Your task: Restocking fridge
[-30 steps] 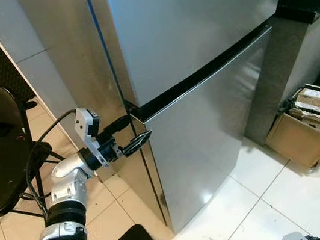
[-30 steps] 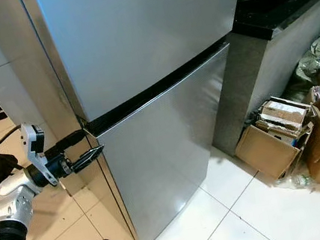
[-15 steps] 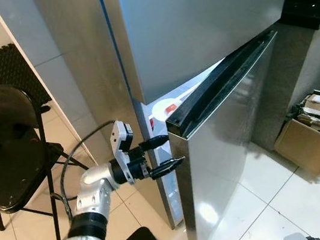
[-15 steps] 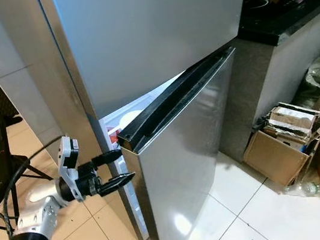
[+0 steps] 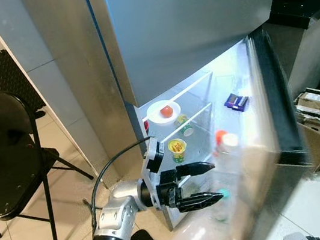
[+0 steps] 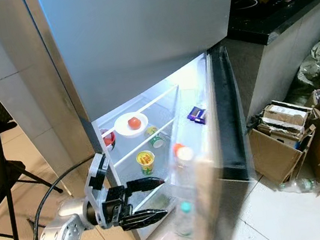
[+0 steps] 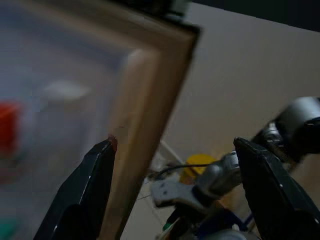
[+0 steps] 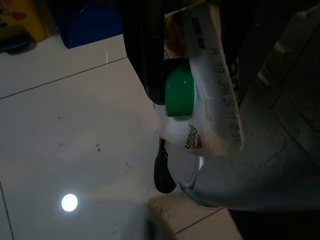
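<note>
Left gripper (image 5: 201,183), fingers apart and holding nothing, sits by the open fridge door (image 5: 278,95); right gripper (image 8: 165,125) grips a green-capped carton (image 8: 200,95); next, put it inside.

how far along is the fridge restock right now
Done: the silver lower fridge door stands open, showing lit shelves with a red tomato on a white plate and a yellow cup. In hand: the right hand holds a white carton with a green cap. Left: placing it inside. The left hand hangs open by the shelves.
</note>
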### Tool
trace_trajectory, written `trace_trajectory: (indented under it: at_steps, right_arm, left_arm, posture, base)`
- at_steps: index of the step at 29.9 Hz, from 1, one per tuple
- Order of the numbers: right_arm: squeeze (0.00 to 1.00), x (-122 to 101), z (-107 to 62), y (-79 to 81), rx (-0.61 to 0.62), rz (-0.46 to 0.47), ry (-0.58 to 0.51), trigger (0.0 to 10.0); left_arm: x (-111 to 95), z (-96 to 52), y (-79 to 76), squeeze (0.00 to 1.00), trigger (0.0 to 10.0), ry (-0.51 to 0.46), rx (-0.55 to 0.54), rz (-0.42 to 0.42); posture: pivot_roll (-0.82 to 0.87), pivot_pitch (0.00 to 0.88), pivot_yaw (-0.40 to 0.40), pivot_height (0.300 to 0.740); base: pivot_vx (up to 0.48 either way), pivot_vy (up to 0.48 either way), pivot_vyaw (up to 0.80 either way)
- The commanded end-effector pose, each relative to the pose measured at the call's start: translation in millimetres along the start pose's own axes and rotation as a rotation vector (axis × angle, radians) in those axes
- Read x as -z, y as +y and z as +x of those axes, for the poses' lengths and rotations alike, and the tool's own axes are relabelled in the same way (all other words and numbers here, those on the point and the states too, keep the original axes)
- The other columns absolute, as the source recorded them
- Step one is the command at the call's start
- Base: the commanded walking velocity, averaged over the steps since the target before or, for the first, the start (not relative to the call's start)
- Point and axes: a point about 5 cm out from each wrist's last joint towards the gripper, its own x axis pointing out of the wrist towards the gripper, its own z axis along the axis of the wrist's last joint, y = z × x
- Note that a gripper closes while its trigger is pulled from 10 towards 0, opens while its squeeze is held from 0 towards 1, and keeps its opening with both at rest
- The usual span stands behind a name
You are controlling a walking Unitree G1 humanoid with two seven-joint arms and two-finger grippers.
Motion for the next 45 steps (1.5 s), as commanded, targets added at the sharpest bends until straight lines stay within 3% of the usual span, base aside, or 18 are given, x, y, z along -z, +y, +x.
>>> trace_trajectory:
  at_steps: [1, 6, 10, 15, 23, 27, 29, 31, 35, 39, 44, 45]
  right_arm:
    - [0.00, -0.6, 0.3, 0.4, 0.002, 0.008, -0.003, 10.0]
    - [0.00, 0.1, 1.0, 2.5, -0.002, 0.007, 0.001, 10.0]
    - [0.00, 0.1, 1.7, 4.6, -0.006, 0.007, 0.001, 10.0]
    - [0.00, -2.3, 2.3, 5.9, -0.010, 0.013, -0.012, 10.0]
    - [0.00, -35.3, 4.5, 13.8, -0.069, -0.102, -0.139, 10.0]
    - [0.00, -52.3, 4.7, 18.9, -0.109, -0.125, -0.199, 10.0]
    - [0.00, -83.6, 3.0, 31.6, -0.223, -0.135, -0.313, 10.0]
    - [0.00, -83.6, 3.0, 31.6, -0.223, -0.135, -0.313, 10.0]
    - [0.00, -128.4, -6.1, 45.2, -0.369, -0.153, -0.474, 10.0]
    - [0.00, -150.0, -12.9, 43.7, -0.344, -0.224, -0.544, 10.0]
    - [0.00, -194.2, -31.7, 31.3, -0.159, -0.431, -0.673, 10.0]
    - [0.00, -194.2, -31.7, 31.3, -0.159, -0.431, -0.673, 10.0]
  left_arm:
    - [6.4, -12.4, 2.8, 0.00, 10.0, 0.037, -0.074, -0.013]
    - [33.0, -39.1, 5.5, 0.00, 10.0, 0.120, -0.227, -0.068]
    - [72.1, -70.3, 0.5, 0.00, 10.0, 0.203, -0.420, -0.181]
    - [91.5, -84.6, -3.7, 0.00, 10.0, 0.234, -0.538, -0.240]
    - [141.6, -119.0, -21.6, 0.00, 10.0, 0.295, -0.977, -0.402]
    - [153.4, -125.1, -29.8, 0.00, 10.0, 0.329, -1.061, -0.438]
    - [170.5, -131.8, -44.3, 0.00, 10.0, 0.370, -1.163, -0.506]
    - [170.5, -131.8, -44.3, 0.00, 10.0, 0.370, -1.163, -0.506]
    - [193.7, -135.3, -68.7, 0.00, 10.0, 0.447, -1.233, -0.592]
    - [201.6, -136.3, -78.2, 0.00, 10.0, 0.471, -1.262, -0.621]
    - [207.9, -135.5, -85.7, 0.00, 10.0, 0.486, -1.286, -0.632]
    - [207.9, -135.5, -85.7, 0.00, 10.0, 0.486, -1.286, -0.632]
  posture:
    - [-0.13, 0.000, -0.012, 0.740]
    - [-0.13, 0.000, -0.007, 0.740]
    - [-0.12, 0.000, -0.007, 0.740]
    - [-0.12, 0.000, -0.008, 0.740]
    - [-0.12, 0.000, -0.009, 0.740]
    - [-0.12, 0.000, -0.006, 0.740]
    - [-0.13, 0.000, -0.005, 0.740]
    - [-0.13, 0.000, -0.005, 0.740]
    - [-0.12, 0.000, -0.007, 0.740]
    - [-0.12, 0.000, -0.007, 0.740]
    - [-0.11, 0.000, -0.011, 0.740]
    - [-0.11, 0.000, -0.011, 0.740]
  base:
    - [0.000, 0.000, 0.00]
    - [0.000, 0.000, 0.00]
    - [0.000, 0.000, 0.00]
    - [0.000, 0.000, 0.00]
    - [0.000, 0.000, 0.00]
    - [0.000, 0.000, 0.00]
    - [0.000, 0.000, 0.00]
    - [0.000, 0.000, 0.00]
    - [0.000, 0.000, 0.00]
    - [0.000, 0.000, 0.00]
    - [0.000, 0.000, 0.00]
    - [0.000, 0.000, 0.00]
